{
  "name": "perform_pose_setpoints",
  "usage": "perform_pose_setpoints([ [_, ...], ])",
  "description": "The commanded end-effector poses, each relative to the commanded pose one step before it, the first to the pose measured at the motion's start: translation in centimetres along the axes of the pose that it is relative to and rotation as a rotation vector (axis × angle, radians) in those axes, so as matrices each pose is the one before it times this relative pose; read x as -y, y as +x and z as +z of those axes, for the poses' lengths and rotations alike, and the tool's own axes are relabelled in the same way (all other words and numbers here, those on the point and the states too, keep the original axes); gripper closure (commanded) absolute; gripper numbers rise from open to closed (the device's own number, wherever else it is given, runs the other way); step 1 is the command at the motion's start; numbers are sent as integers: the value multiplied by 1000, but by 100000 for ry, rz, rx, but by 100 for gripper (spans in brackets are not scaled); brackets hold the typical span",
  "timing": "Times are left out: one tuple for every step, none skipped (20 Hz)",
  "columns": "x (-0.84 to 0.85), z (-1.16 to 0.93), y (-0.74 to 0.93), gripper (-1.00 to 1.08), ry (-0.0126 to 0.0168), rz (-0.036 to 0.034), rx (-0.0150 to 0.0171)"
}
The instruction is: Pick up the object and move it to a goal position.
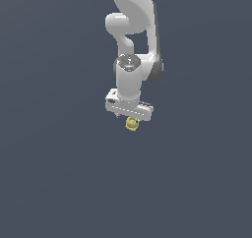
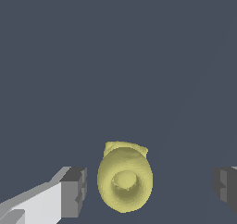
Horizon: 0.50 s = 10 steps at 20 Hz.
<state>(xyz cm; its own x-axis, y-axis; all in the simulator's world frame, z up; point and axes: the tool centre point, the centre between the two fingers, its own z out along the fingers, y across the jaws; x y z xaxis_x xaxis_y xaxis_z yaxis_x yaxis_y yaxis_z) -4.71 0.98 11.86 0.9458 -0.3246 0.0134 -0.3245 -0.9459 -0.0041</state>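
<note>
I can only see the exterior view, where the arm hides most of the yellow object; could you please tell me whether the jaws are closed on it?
Observer: No. In the wrist view the jaws stand open, with the object between them and a gap on each side.
Operator: Is it centred between them?
Observer: Not quite; it sits much nearer one dark pad than the other.
Operator: Anything notable about its shape?
Observer: It is rounded and lumpy, and a round dimple faces the wrist camera.
</note>
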Motion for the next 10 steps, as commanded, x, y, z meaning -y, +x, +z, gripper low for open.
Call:
perform_pose_setpoints([
  [417,853,-1064,-92,-78,4360,367],
  [119,287,-372,-92,-43,1435,137],
  [101,264,-347,-92,-45,1329,125],
  [85,241,-322,-92,-45,1223,113],
  [70,219,-295,-92,-45,1119,101],
  [58,197,-268,-92,-43,1012,90],
  [48,175,-241,-92,-41,906,80],
  [39,153,-214,-92,-38,798,69],
  [31,132,-185,-92,-34,694,59],
  [24,112,-157,-92,-30,587,49],
])
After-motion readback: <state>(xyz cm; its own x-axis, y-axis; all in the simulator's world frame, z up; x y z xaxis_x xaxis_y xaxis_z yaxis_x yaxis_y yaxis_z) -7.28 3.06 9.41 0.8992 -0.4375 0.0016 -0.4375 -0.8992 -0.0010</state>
